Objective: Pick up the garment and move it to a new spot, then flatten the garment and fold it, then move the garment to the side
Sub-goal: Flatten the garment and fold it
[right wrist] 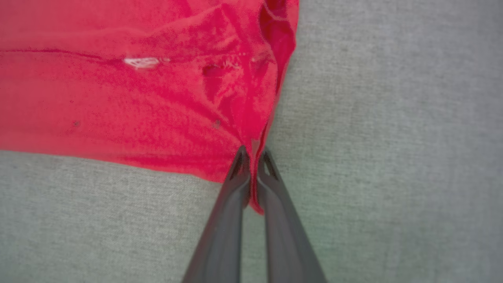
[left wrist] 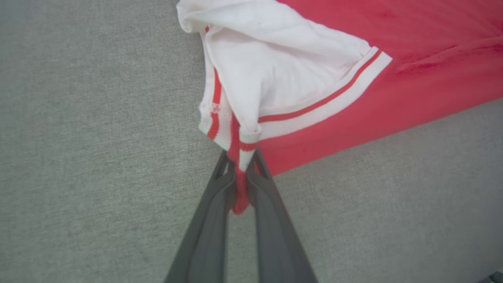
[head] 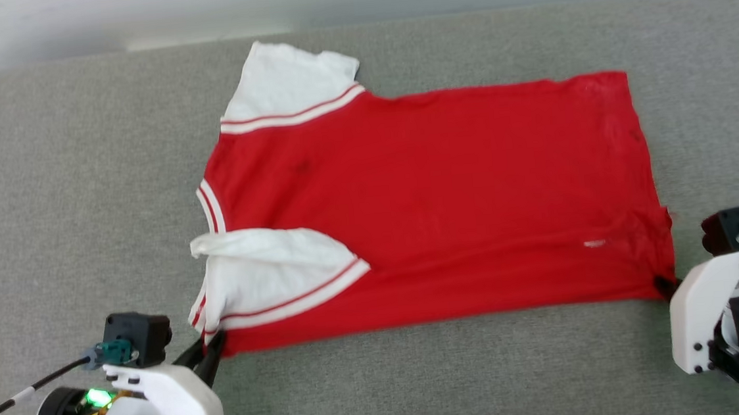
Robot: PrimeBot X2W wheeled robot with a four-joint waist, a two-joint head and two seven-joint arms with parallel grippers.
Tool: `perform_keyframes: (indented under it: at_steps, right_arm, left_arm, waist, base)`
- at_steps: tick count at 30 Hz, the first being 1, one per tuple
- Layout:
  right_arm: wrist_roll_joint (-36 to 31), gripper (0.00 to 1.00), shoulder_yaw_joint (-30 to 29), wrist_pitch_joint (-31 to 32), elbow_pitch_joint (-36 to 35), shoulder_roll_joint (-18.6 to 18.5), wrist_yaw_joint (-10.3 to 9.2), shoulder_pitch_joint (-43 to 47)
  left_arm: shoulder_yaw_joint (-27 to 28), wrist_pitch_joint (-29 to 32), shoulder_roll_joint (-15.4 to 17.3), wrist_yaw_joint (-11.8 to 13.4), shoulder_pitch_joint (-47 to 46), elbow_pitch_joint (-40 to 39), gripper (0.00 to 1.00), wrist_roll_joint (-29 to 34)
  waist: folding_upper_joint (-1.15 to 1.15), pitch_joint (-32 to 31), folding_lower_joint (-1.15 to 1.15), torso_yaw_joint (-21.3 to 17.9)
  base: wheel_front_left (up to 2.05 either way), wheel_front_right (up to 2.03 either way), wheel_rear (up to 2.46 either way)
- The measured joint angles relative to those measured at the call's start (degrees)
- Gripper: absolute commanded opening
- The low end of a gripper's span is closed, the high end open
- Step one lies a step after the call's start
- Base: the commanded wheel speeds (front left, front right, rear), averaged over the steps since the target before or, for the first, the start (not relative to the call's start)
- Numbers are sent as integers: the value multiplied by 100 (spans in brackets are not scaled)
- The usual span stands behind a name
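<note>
At the lower left of your head view, your left gripper point(head: 213, 353) pinches the garment point(head: 435, 209) by its near sleeve corner. At lower right, your right gripper point(head: 664, 287) is clamped on the hem corner. It spreads flat across mid-frame on the grey surface point(head: 45, 193).

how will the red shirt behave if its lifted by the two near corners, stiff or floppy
Likely floppy: the garment bunches into thin pleats where the left gripper and right gripper pinch its corners, so the middle should sag. Probably light, since the cloth looks thin. The near white sleeve is already folded over and may flop further.
</note>
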Motion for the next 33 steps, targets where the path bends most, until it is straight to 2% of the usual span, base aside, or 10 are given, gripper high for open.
perform_keyframes:
  at_steps: [6,13,14,18,26,27,28,33]
  right_arm:
    - [227,0,-90,322,-467,-231,1,365]
    - [352,0,-281,787,-1174,-393,1,1108]
    - [360,0,-412,899,-1372,-375,0,1415]
    - [349,0,-521,920,-1458,-260,0,1718]
    - [296,0,-387,702,-1079,-164,0,1809]
    - [287,5,-361,679,-1016,-166,-1,1785]
    - [287,100,-338,634,-967,-170,-1,1759]
    - [331,100,-316,321,-959,-202,-2,1603]
  left_arm:
    - [-63,285,338,-49,310,-69,0,-125]
    - [-201,474,565,60,931,-363,0,-330]
    - [-247,396,477,62,1106,-408,0,-424]
    - [-332,236,315,20,1241,-191,0,-446]
    - [-472,2,-66,-303,1230,516,0,-511]
    - [-485,-34,-98,-349,1215,603,38,-506]
    - [-495,-91,-125,-376,1189,679,100,-483]
    - [-279,-662,-279,-500,1061,877,100,-445]
  waist:
    - [0,-346,0,-114]
    - [0,-710,0,-261]
    - [0,-773,0,-298]
    - [0,-819,0,-307]
    - [0,-831,0,-325]
    - [0,-833,0,-326]
    - [0,-838,0,-327]
    - [0,-913,0,-314]
  base:
    - [0,0,0]
    - [0,0,0]
    - [0,0,0]
    - [0,0,0]
    - [0,0,0]
    - [0,0,0]
    - [0,0,0]
    - [0,0,0]
